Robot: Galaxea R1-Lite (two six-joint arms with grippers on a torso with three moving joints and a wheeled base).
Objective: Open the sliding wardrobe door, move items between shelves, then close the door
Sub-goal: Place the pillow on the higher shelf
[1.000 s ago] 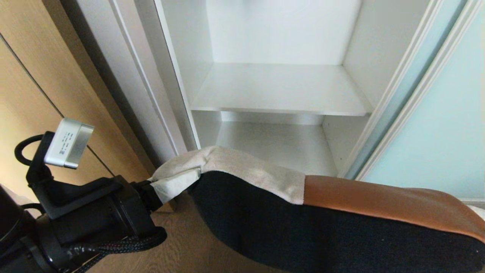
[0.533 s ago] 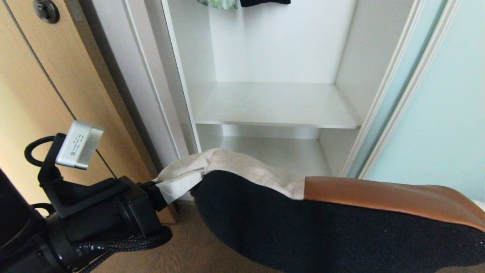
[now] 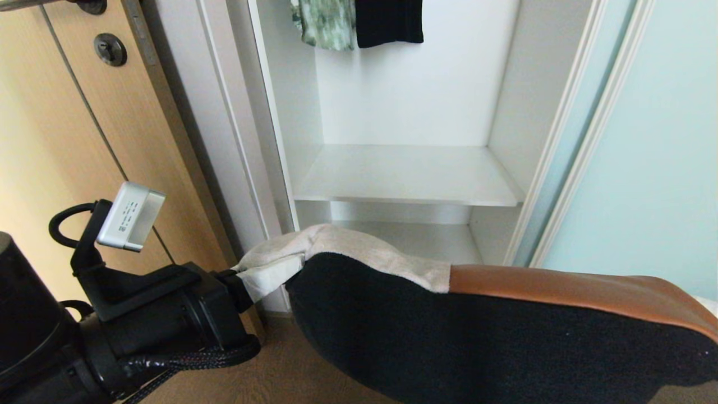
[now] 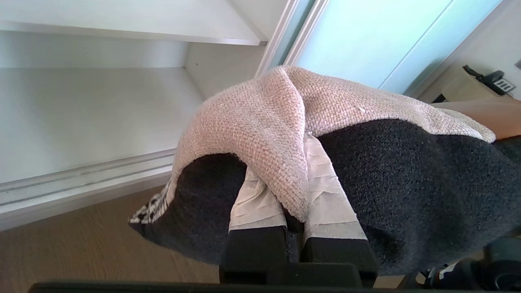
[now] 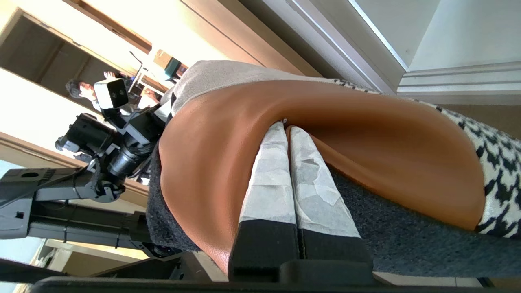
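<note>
A patchwork cushion with black backing, beige fabric and a brown leather patch hangs in front of the open wardrobe, held between both arms. My left gripper is shut on its beige corner, the taped fingers pinching the fabric. My right gripper is shut on the brown leather edge and is hidden in the head view. The sliding wardrobe door, frosted pale blue-green glass, stands slid to the right. Two white shelves show inside, an upper one and a lower one, both bare.
A tan wooden door with metal fittings stands at the left, beside the white wardrobe frame. Green and black clothes hang above the upper shelf. Wood-grain floor lies below the cushion.
The wardrobe and door have shifted downward in the head view as I backed away, bringing the hanging clothes and the door fittings into view. Both grippers keep their hold on the cushion.
</note>
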